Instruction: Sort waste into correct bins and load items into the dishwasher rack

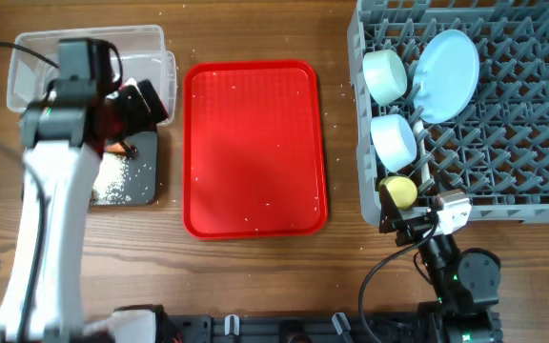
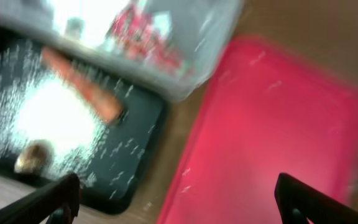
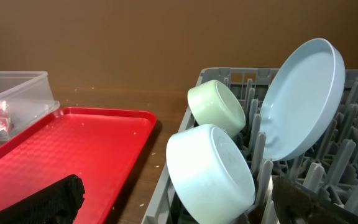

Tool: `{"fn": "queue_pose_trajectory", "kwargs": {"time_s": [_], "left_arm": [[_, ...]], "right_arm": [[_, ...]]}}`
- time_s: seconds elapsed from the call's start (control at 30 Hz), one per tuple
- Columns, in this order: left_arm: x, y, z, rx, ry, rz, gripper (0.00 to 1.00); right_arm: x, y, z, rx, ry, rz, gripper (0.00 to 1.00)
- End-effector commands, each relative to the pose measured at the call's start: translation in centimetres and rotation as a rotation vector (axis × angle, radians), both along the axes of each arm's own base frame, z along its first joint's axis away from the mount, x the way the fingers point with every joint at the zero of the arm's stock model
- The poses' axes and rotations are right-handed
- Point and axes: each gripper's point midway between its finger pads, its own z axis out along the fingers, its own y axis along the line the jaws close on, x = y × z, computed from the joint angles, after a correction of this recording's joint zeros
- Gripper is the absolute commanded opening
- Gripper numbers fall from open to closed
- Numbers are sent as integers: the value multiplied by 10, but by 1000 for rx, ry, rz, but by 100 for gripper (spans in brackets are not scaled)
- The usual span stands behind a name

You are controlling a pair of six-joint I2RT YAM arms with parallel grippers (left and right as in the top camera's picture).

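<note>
Over at the far L side, the left gripper (image 2: 178, 185) hung above the two bins w/ its fingers (image 2: 55, 200) spread wide & nothing in them. Food bits lay in the black tray (image 2: 143, 158): the carrot (image 2: 82, 87), a heap of rice (image 2: 55, 115) & the little brown lump (image 2: 33, 157). The red wrapper (image 2: 148, 37) sat in the clear tub (image 2: 194, 74), so it looked like wrappers went one way & food the other. As for the napkin, it was prob. the white glow in the tub, but too blurry to tell. The red serving tray (image 1: 255, 143) in the middle had only a few rice specks on it.

On the R, the dishwasher rack (image 1: 522, 162) held the dishes. The blue plate (image 3: 303, 99) stood on its edge, b/c the pegs kept it up. The green bowl (image 3: 216, 106) & blue bowl (image 3: 207, 171) leaned on their sides, bottoms toward the wrist camera. The yellow cup (image 1: 398, 191) sat at the near corner. The right gripper (image 3: 176, 190) waited just by that corner, fingers (image 3: 48, 199) wide, holding nothing. Both were empty b/c, I think, nothing big was left to move.
</note>
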Motion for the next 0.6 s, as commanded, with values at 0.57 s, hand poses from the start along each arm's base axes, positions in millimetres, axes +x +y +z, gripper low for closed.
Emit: {"fn": "queue_pose_trajectory", "kwargs": {"time_s": [0.57], "left_arm": [[-91,-41,-33,-93,-897,-195,100]], "right_arm": [[-1,3,1,-8,-15,17,100]]}}
